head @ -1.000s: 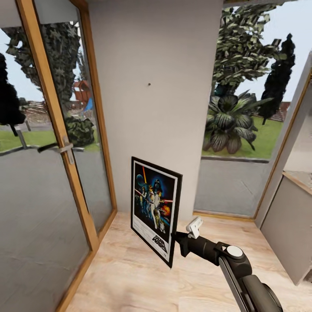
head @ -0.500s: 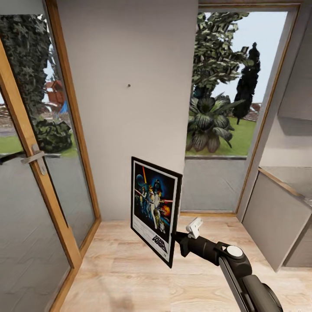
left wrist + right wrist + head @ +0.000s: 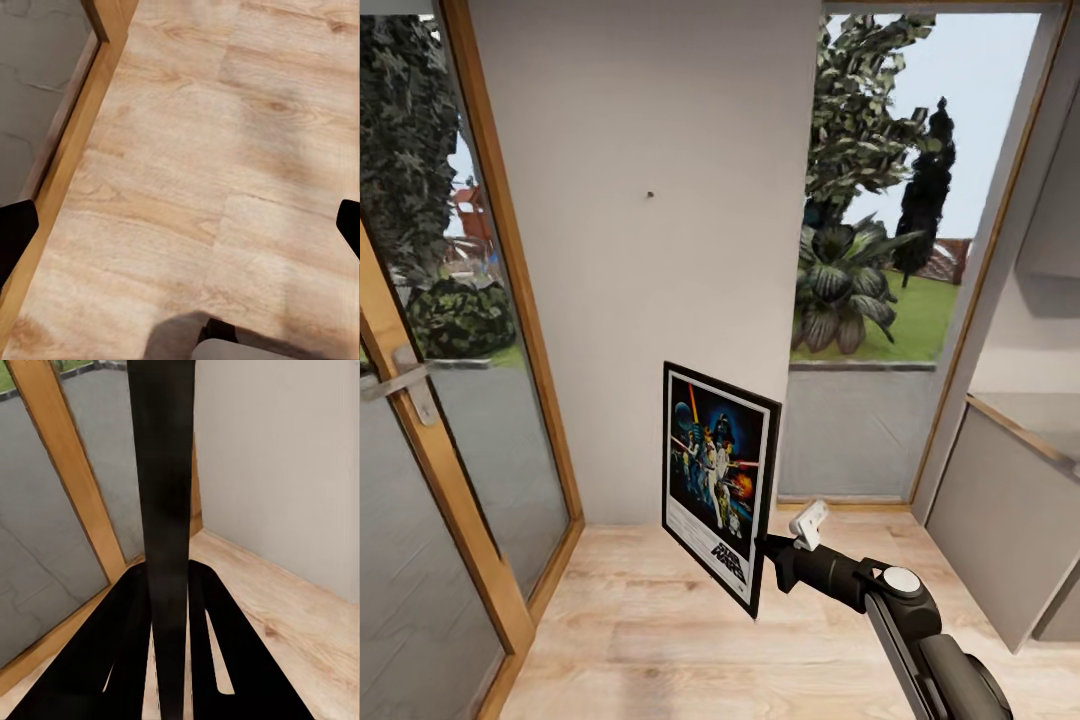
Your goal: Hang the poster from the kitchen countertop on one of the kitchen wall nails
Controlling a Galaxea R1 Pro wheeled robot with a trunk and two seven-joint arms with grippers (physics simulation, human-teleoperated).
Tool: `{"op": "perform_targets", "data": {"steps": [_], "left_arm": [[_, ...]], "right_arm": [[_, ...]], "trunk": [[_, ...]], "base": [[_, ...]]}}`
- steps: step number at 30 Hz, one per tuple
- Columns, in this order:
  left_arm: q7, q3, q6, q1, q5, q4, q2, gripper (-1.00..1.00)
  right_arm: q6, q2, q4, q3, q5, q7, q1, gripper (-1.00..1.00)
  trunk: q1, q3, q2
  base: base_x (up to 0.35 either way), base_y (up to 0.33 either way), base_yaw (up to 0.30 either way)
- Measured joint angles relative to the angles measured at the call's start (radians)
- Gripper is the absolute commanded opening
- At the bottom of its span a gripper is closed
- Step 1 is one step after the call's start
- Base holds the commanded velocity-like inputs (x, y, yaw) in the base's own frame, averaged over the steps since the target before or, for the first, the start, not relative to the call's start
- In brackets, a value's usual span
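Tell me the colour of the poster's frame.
Black: a thin black frame around the poster, with a white border inside it. Clearest in the head view.

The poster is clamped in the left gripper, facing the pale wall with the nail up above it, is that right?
Not quite: the right gripper holds the poster, as the head view shows. The rest stands: it faces the pale wall, and the nail sits well above it.

Right arm [image 3: 900, 610] extended forward, fingers [image 3: 127, 660] clamped on poster edge [image 3: 166, 510] (upright).
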Motion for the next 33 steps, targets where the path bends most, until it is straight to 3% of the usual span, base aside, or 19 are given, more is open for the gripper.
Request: {"op": "perform_targets", "data": {"steps": [33], "left_arm": [[0.001, 0.000, 0.000, 0.000, 0.000, 0.000, 0.000, 1.00]], "right_arm": [[0.000, 0.000, 0.000, 0.000, 0.000, 0.001, 0.000, -1.00]], "trunk": [[0.000, 0.000, 0.000]], "base": [[0.336, 0.096, 0.000]]}}
